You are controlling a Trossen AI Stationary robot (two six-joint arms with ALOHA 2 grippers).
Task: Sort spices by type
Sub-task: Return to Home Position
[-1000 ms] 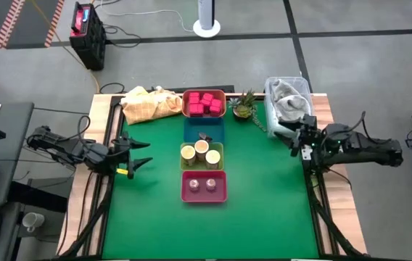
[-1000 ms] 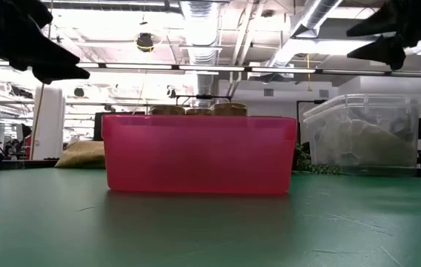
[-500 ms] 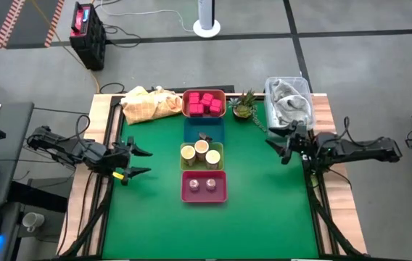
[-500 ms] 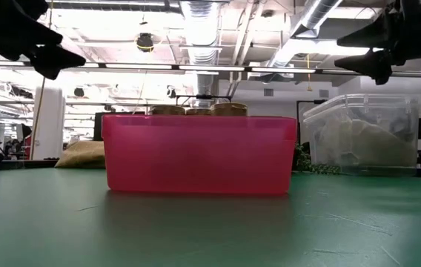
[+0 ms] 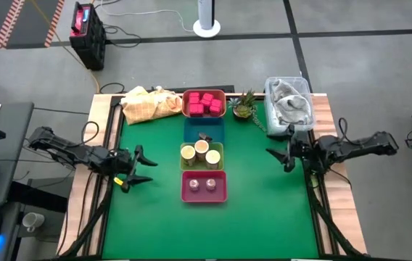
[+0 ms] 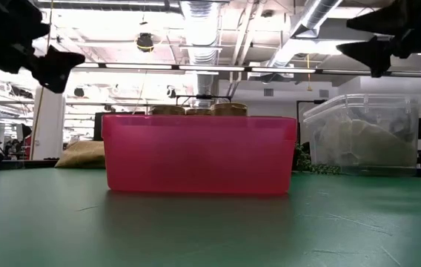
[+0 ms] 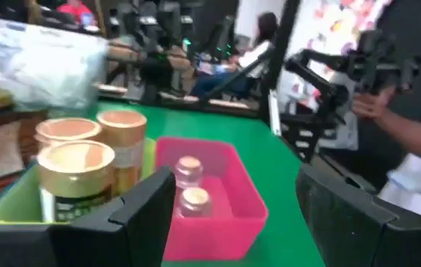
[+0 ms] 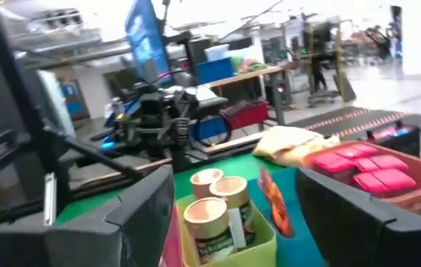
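Spices (image 5: 203,153) sit in trays (image 5: 186,190) between left gripper (image 5: 145,165) and right gripper (image 5: 275,159), both jaws apart.

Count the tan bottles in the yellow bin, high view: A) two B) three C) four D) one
B: three tan bottles stand together in the yellow bin, while the pink bin next to it holds only two small jars.
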